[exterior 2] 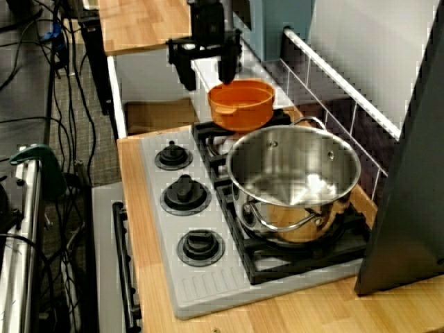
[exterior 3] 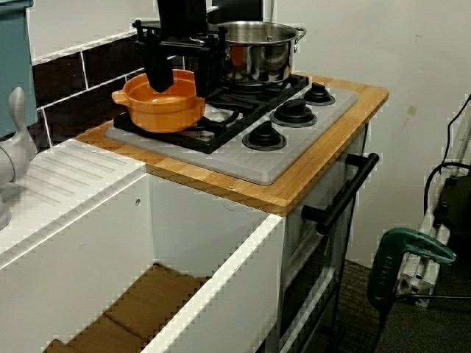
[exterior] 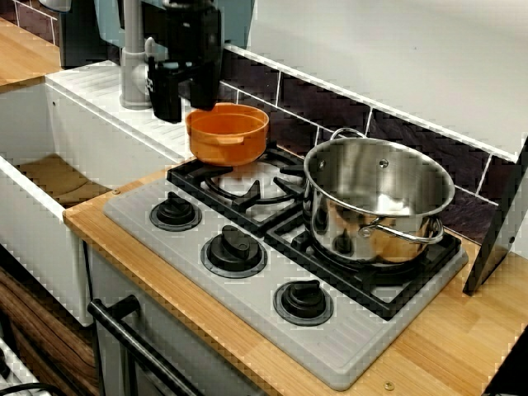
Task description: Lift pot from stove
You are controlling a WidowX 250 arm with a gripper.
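Note:
The small orange pot [exterior: 228,132] [exterior 2: 241,104] [exterior 3: 163,105] rests on the back-left burner grate of the grey stove [exterior: 247,305] [exterior 2: 156,229] [exterior 3: 243,165], at its sink-side corner. My black gripper [exterior: 186,103] [exterior 2: 207,73] [exterior 3: 184,73] comes down from above and straddles the pot's rim. One finger is inside the pot and the other outside it, not yet shut on the wall. The pot is upright and looks empty. The gripper hides part of the rim.
A large steel pot [exterior: 375,198] [exterior 2: 291,173] [exterior 3: 257,51] sits on the neighbouring burner, close to the orange one. Three black knobs line the stove's front. A white sink [exterior 3: 110,243] and grey faucet [exterior: 132,66] lie beside the stove. A dark panel [exterior 2: 409,173] stands past the steel pot.

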